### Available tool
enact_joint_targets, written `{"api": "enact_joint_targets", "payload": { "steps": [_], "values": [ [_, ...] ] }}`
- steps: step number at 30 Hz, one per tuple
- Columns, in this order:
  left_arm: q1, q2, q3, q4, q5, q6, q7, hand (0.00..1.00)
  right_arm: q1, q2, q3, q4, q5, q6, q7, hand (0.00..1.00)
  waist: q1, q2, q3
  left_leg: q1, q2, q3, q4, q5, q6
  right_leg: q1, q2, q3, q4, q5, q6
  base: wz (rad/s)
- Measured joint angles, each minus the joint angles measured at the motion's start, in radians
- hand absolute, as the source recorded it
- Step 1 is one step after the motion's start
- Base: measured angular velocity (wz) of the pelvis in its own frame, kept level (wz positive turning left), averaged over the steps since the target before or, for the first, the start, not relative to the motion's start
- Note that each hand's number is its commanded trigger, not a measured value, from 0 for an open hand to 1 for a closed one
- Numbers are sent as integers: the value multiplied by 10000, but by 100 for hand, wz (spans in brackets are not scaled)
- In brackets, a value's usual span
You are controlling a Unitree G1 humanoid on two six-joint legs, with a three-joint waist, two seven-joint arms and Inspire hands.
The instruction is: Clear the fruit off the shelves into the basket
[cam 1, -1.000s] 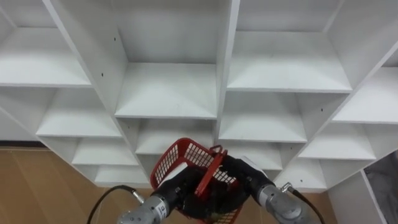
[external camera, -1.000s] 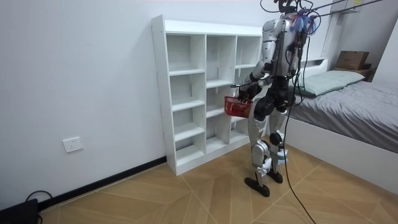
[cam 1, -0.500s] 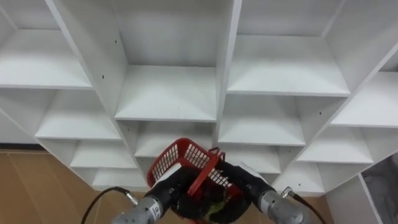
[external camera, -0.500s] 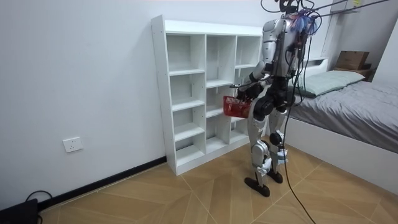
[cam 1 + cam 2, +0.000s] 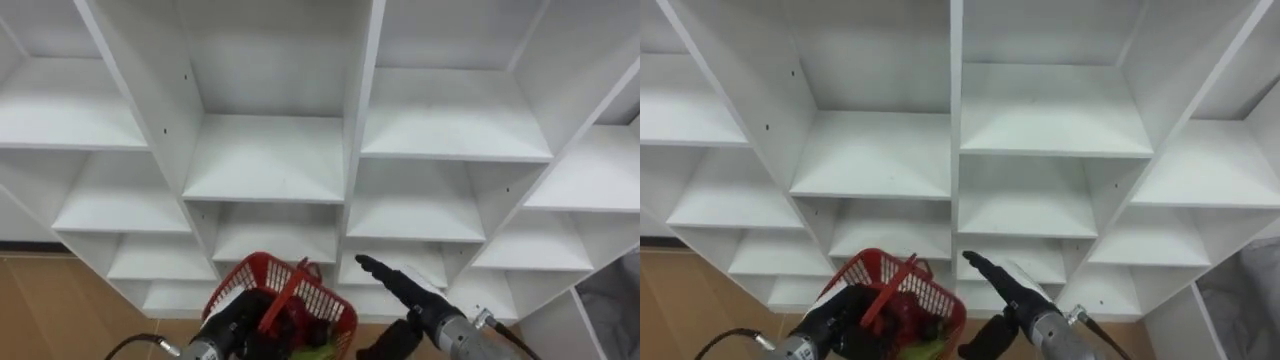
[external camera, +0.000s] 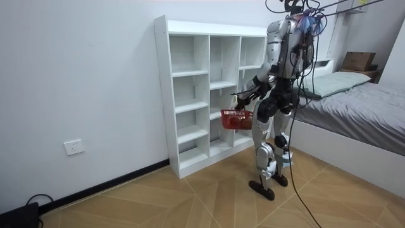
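Left eye view — red lattice basket (image 5: 325,300), white boxy shelves (image 5: 265,160).

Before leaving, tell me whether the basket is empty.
Not empty: red and green pieces show inside the basket, which the left robot hand holds.

The red basket (image 5: 325,305) is running off the bottom edge of both eye views, hiding its floor. Its mesh wall and handle (image 5: 283,300) are covering most of the fruit (image 5: 312,348) inside; dark red and green bits are peeking out, too blurred to name. That edge is cutting the left hand (image 5: 240,322) too.
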Motion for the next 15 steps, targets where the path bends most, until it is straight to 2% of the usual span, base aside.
{"api": "enact_joint_targets", "payload": {
  "steps": [6,9,12,15],
  "values": [
    [32,-9,553,756,-8,-12,653,100,201,-90,-239,-81,588,-126,-394,0,-27,22,10,14,0,1,-56,-8,-7,-16,4,11,-5,-1,1,0],
    [64,-69,1113,1185,14,-78,880,100,378,-95,-684,-292,646,-237,-840,0,-50,59,33,170,5,-1,-75,-27,-16,129,9,-2,-11,-1,2,0],
    [305,-114,1657,1307,-4,-120,1281,100,558,-30,-1352,-153,736,-527,-1486,0,-159,64,23,227,-4,-29,-72,-49,-18,223,5,-26,-28,-9,14,1],
    [531,-121,2081,1372,-15,-192,1660,100,584,-20,-1873,514,904,-557,-2108,0,-270,-3,-18,312,-17,-15,-81,-56,-9,287,-6,-10,-22,-50,31,0]
  ]
}}
